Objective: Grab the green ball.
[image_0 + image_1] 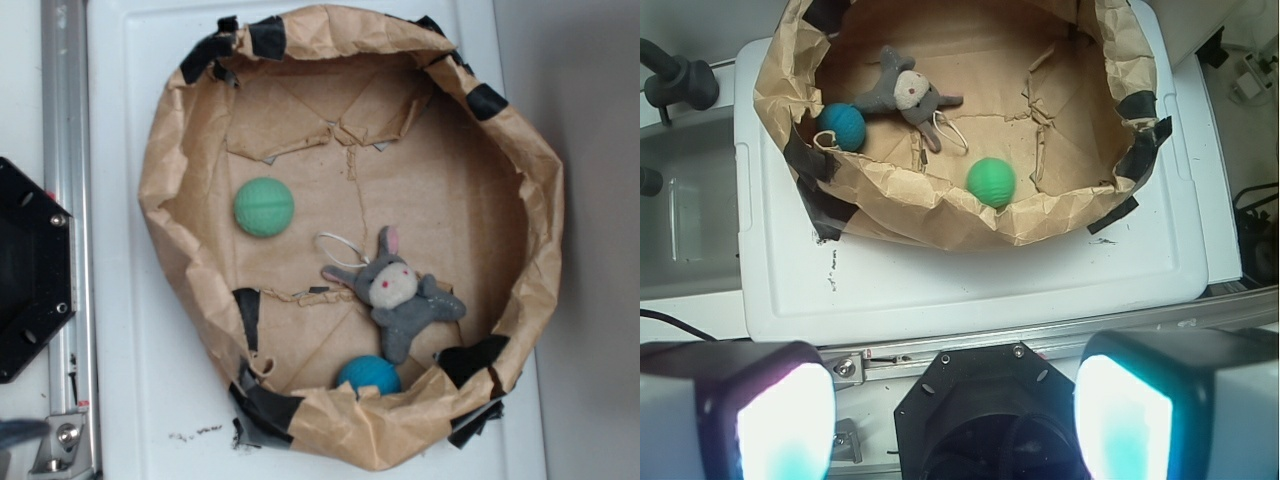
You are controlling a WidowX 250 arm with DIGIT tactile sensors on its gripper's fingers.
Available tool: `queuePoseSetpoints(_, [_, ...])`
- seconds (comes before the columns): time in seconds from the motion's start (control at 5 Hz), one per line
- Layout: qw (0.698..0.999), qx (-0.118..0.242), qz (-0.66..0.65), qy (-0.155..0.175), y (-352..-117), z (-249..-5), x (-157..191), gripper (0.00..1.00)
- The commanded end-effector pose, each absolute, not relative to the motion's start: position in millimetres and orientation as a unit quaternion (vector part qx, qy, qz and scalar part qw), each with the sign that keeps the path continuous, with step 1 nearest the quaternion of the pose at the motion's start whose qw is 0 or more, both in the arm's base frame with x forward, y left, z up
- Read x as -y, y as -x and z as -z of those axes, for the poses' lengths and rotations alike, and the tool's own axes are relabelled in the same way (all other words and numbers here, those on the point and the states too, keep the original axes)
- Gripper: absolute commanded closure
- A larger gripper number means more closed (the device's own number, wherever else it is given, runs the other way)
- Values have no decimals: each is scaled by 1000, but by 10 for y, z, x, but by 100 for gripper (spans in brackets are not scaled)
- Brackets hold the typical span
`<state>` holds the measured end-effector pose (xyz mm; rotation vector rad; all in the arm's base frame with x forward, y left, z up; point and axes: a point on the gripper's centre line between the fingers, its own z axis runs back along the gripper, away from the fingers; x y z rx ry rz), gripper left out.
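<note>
- Hidden or cut off: the teal-blue ball (368,373) is partly masked by the near wall of the paper basket (170,180) in the exterior view; only its upper part shows there. The plush toy (402,296) covers a patch of the basket floor. The black hexagonal base (30,270) is cropped by the left edge of the exterior view.
- Gripper (950,415): absent from the exterior view. In the wrist view only two finger pads (780,420) show, blurred, brightly lit and cropped by the bottom edge; they stand wide apart with nothing between them, well away from the basket.
- Green ball (264,207), one: pale mint green, matte, round, with faint ribbing across its surface. It lies on the basket floor, apart from the other items, near the side wall closest to the black base; in the wrist view it sits just behind the crumpled near rim.
- Teal-blue ball, one: darker, against the basket wall, just beside the toy's legs.
- Plush toy, one: grey animal with a pale face, pink-lined ears and a white loop (338,248) by its head; lying on its back.
- Paper basket, one: brown crumpled paper, rim patched with black tape (267,37) in several places; the count of patches is unclear.
- White platform (120,400), one, under the basket.
- Metal rail (62,120), one, beside the platform.
</note>
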<state>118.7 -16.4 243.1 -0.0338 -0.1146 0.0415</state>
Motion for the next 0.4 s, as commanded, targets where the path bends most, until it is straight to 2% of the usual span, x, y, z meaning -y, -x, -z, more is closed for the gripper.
queuePoseSetpoints(0.0, [998,57,-21,17,-1187,-2431,164,0])
queuePoseSetpoints(0.2, [998,57,-29,5,-1687,-2201,-32,0])
